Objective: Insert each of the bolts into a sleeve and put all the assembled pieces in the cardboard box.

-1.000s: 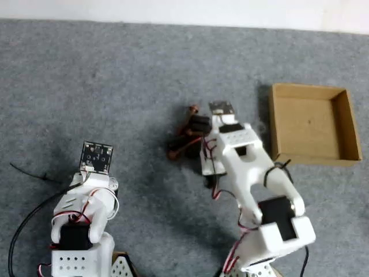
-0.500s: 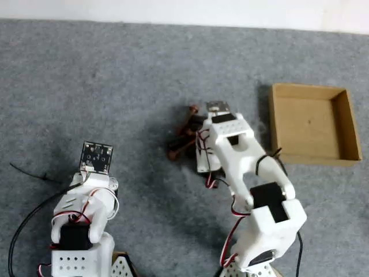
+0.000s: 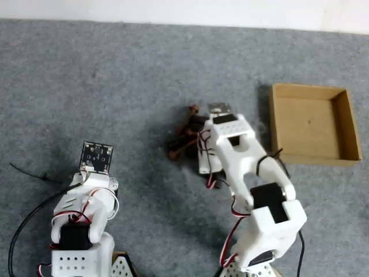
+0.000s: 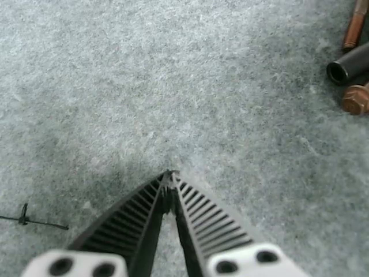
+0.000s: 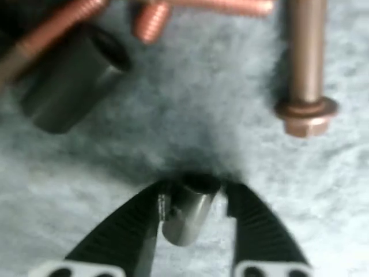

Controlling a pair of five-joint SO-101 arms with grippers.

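Note:
A dark metal sleeve [image 5: 189, 210] stands between the fingers of my right gripper [image 5: 193, 196], which is closing on it just above the grey carpet. Beyond it lie a larger black sleeve [image 5: 72, 81], a copper bolt [image 5: 305, 63] with a hex head, and more threaded bolt ends [image 5: 151, 23]. In the high view the right arm [image 3: 233, 144] hangs over this pile of bolts and sleeves [image 3: 184, 138], left of the cardboard box [image 3: 311, 124]. My left gripper [image 4: 170, 176] is shut and empty over bare carpet, near the table's front left.
The left wrist view catches a black sleeve [image 4: 351, 66] and a bolt head [image 4: 356, 99] at the edge of the pile. A thin black cable tie [image 4: 29, 219] lies on the carpet near the left arm [image 3: 86, 196]. Grey carpet covers the table.
The right gripper has moved slightly right and drawn back over the pile, then settled. The left arm has not moved.

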